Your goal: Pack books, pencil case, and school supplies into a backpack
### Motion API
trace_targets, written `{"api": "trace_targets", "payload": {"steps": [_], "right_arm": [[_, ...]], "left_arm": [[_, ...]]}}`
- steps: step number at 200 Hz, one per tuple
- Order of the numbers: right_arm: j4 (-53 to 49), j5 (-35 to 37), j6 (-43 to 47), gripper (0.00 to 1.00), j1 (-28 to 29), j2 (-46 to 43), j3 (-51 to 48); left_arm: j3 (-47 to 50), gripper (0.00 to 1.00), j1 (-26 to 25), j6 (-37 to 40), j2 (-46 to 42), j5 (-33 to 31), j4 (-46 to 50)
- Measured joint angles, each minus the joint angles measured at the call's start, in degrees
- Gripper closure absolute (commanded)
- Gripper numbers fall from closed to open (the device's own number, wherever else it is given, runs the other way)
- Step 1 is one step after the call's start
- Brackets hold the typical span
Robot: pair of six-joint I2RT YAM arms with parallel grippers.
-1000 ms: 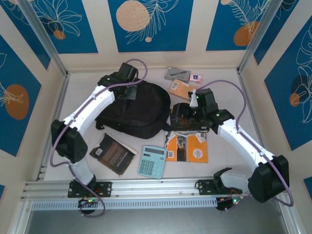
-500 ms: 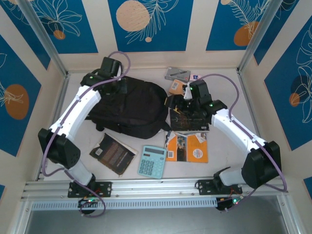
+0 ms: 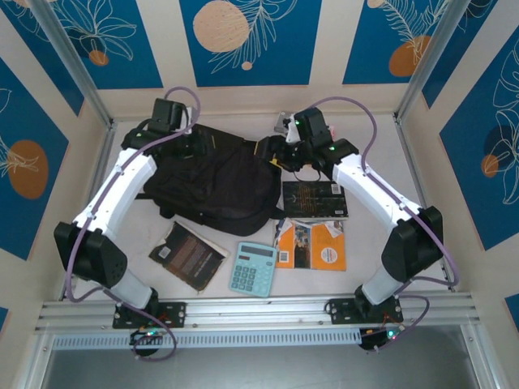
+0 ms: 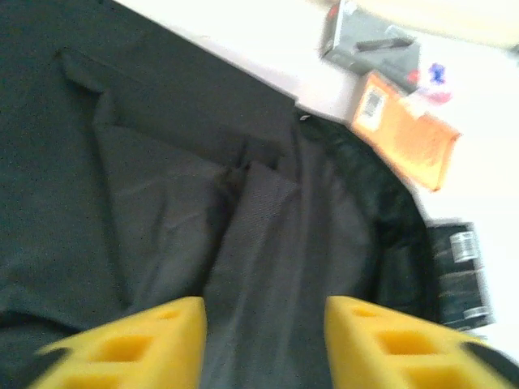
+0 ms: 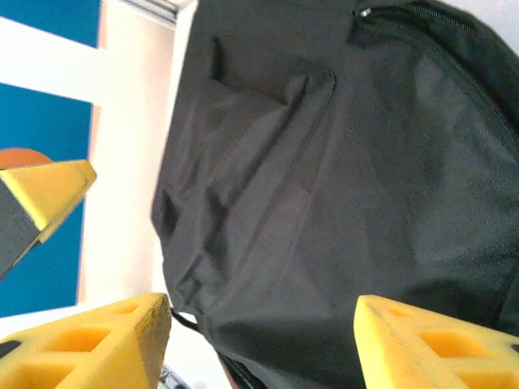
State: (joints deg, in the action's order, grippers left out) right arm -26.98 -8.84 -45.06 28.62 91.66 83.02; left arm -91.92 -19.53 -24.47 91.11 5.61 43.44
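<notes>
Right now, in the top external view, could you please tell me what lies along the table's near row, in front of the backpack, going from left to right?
From the left: the dark brown book → the teal calculator → the orange books.

Setting: robot test cell, lab-type enclosure.
Evidence, overhead view:
- white tabletop point(image 3: 324, 284) boxed in by printed wall panels point(image 3: 243, 40), blue with leaf and orange-disc pattern, across top and both sides of frame
- bare aluminium posts point(image 3: 71, 63) at upper-left and upper-right corners
- slotted aluminium rail point(image 3: 259, 310) along bottom edge
- left arm point(image 3: 122, 186) and right arm point(image 3: 373, 194), white, purple-cabled, bolted at that rail
</notes>
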Motion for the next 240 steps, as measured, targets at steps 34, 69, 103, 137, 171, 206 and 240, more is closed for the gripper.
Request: {"api": "trace_targets", "payload": {"steps": [34, 69, 103, 137, 171, 206, 240], "right_arm": [[-2.38, 1.79, 0.81, 0.38, 0.46, 0.46, -0.37], [-2.27, 2.43, 1.01, 0.38, -0.92, -0.31, -3.32], [-2.14, 2.32, 1.01, 0.38, -2.54, -1.88, -6.71], [-1.20, 1.01, 1.18, 0.40, -3.04, -3.32, -8.39], [-0.42, -0.26, 1.25, 0.41, -3.04, -3.76, -8.57], [-0.26, -0.52, 1.66, 0.41, -3.04, -3.80, -8.57], [-0.26, -0.61, 2.08, 0.41, -3.04, -3.82, -8.57]], "left_arm": [[-5.66, 0.20, -9.31, 5.99, 7.56, -11.56, 5.11], [-8.00, 0.21, -14.45, 9.77, 15.41, -21.46, 8.50], [-8.11, 0.36, -14.91, 12.15, 20.41, -29.11, 9.73], [-8.11, 0.89, -15.54, 14.12, 21.86, -35.50, 9.33], [-8.09, 1.00, -15.58, 15.28, 21.86, -37.46, 8.02], [-6.84, 1.00, -15.58, 15.63, 21.11, -37.18, 6.40], [-5.40, 0.47, -15.39, 14.67, 18.21, -36.74, 6.32]]}}
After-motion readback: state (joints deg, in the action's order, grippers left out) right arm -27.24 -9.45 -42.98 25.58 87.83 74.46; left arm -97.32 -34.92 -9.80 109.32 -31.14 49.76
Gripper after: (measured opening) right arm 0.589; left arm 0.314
